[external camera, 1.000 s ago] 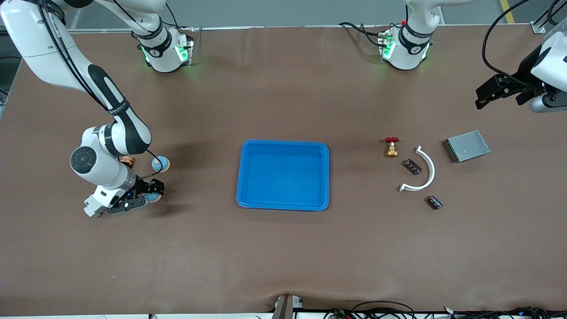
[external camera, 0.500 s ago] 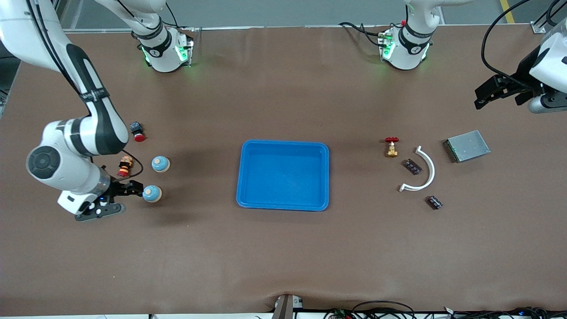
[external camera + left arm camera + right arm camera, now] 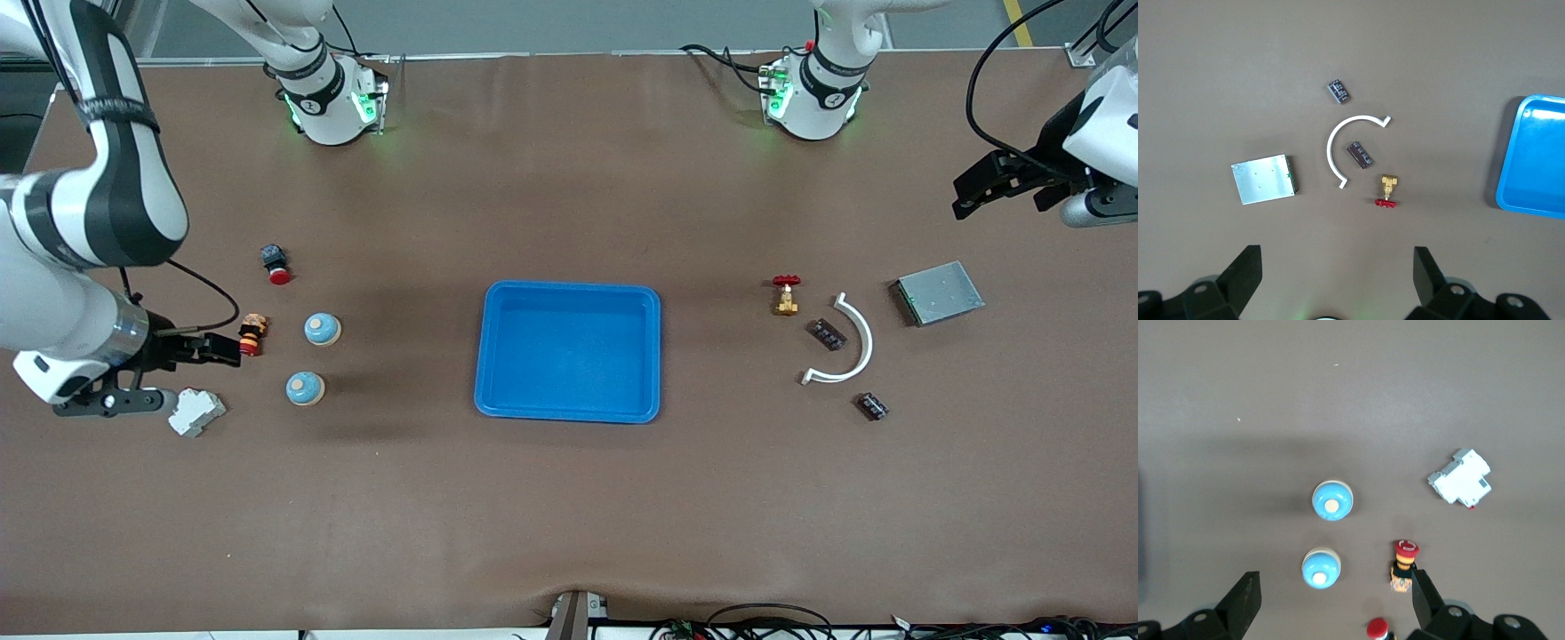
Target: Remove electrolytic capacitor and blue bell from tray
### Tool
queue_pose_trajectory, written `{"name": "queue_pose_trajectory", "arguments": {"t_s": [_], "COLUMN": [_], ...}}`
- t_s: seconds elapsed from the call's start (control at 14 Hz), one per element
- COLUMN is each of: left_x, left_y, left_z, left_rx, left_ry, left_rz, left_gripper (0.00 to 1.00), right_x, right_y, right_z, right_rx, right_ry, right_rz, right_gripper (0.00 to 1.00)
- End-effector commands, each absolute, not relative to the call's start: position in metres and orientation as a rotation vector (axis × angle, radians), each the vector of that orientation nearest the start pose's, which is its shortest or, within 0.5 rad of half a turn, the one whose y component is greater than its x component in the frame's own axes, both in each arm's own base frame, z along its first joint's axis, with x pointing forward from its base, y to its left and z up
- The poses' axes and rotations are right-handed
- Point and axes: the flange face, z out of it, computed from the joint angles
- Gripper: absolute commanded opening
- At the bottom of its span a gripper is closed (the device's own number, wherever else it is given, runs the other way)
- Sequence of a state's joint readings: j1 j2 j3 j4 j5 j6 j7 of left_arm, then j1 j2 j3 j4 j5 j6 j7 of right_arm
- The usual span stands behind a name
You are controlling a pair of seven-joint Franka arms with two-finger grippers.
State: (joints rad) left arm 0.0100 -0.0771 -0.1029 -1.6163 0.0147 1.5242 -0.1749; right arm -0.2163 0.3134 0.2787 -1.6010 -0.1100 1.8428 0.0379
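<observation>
Two blue bells (image 3: pixel 322 329) (image 3: pixel 305 388) sit mid-left of the frame on the counter (image 3: pixel 569 516), just beside the right gripper (image 3: pixel 213 348), fingers apart, empty. Capacitors (image 3: pixel 827 334) (image 3: pixel 872 406) lie mid-right, well below the left gripper (image 3: pixel 971 194), also spread wide.

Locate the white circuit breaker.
The white circuit breaker lies on the table at the right arm's end, nearer the front camera than the two blue bells.

Bare counter (image 3: pixel 569 516) rings the blue tray (image 3: pixel 569 293); parts cluster near both ends, the bells (image 3: pixel 305 388) well apart.
</observation>
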Motion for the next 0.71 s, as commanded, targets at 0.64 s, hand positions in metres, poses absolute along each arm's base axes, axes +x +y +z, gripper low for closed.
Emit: {"name": "queue_pose_trajectory", "arguments": {"t_s": [0.64], "left_x": [0.520], "left_y": [-0.050], "left_z": [0.648], "left_rx": [-3.133], "left_ry": [-0.128], "left_rz": [-0.020], "left_gripper": [1.00], "right_x": [0.565], "right_y": [0.022], "right_z": [0.596], "right_rx": [-3.122], "right_ry": [0.006], "right_rz": [0.061], "right_gripper": [1.00]}}
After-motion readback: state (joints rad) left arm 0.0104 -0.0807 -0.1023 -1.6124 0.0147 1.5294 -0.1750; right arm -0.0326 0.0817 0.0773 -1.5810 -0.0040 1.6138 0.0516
